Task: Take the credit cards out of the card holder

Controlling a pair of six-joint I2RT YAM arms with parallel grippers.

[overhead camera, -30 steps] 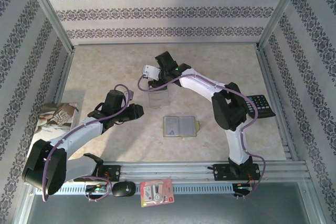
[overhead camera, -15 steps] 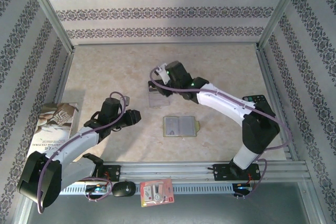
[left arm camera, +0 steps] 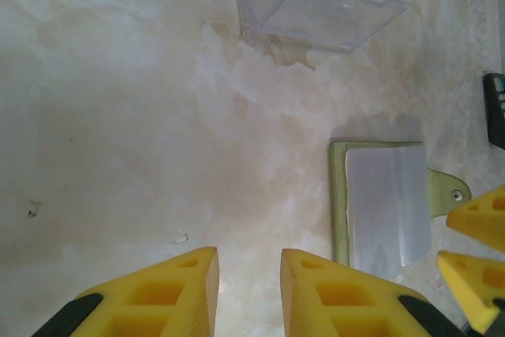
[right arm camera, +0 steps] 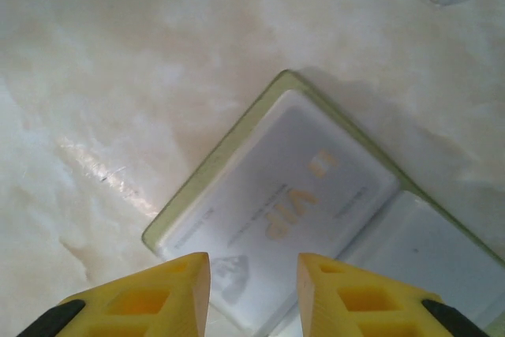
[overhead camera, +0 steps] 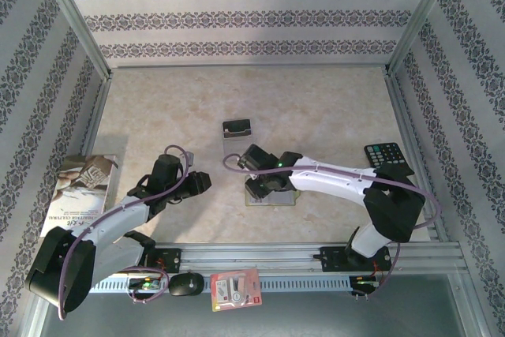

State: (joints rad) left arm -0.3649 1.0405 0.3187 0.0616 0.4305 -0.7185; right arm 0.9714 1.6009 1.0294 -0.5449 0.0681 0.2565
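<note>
Right gripper (right arm camera: 252, 274): jaws apart, empty. Open card holder (right arm camera: 418, 242) lies just ahead of and under it, credit card (right arm camera: 292, 191) tucked flush inside; we fear the jaws slip and drag the holder.
</note>
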